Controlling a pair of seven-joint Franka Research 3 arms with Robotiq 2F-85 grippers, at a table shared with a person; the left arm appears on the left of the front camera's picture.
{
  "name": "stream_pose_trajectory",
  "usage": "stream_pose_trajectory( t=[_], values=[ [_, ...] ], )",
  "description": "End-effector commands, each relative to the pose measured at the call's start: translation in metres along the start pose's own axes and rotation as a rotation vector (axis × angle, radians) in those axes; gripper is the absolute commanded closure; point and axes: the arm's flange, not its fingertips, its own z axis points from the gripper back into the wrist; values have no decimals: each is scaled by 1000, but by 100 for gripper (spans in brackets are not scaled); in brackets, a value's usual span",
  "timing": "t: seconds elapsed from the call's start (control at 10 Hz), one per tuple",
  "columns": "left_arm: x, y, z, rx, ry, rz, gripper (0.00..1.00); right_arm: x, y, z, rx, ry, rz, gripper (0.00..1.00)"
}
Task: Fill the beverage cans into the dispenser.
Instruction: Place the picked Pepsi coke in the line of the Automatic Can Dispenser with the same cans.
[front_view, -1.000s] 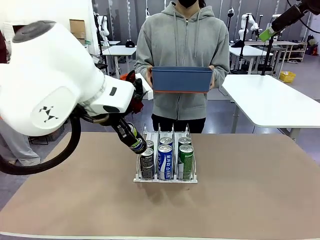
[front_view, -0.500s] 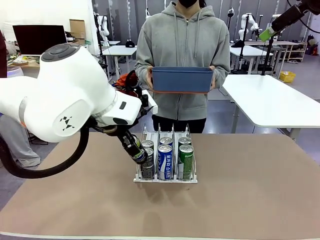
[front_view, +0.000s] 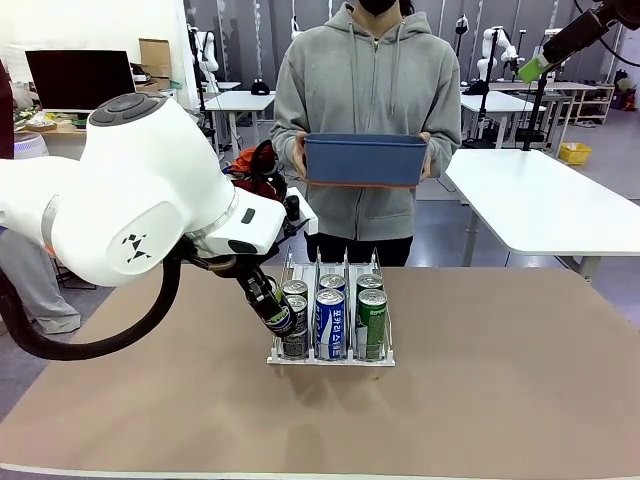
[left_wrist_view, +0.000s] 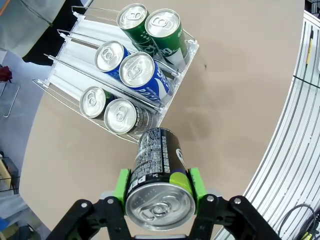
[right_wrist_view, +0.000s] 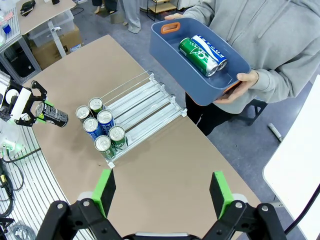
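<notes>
- at the table front, status?
- left gripper clamps a black can just beside the dispenser; six cans racked.
- left wrist view?
- that can not yet loaded.
- right wrist view?
- right gripper wide open, empty; two cans lie in the person's bin.

The blue can reads Pocari Sweat: print on the black can is too small.
</notes>
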Motion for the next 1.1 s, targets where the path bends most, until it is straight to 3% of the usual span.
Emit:
stream_pose_trajectory(
  t=[0.0,0.6,1.0],
  values=[
    [3,-2,-1,-41,0,-34,42,0,1,0,3,2,1,0],
    [16,1,-31,-18,35,-56,42,0,1,0,3,2,1,0],
    [23,8,-41,-106,62,-98,42,0,1,0,3,2,1,0]
  ],
)
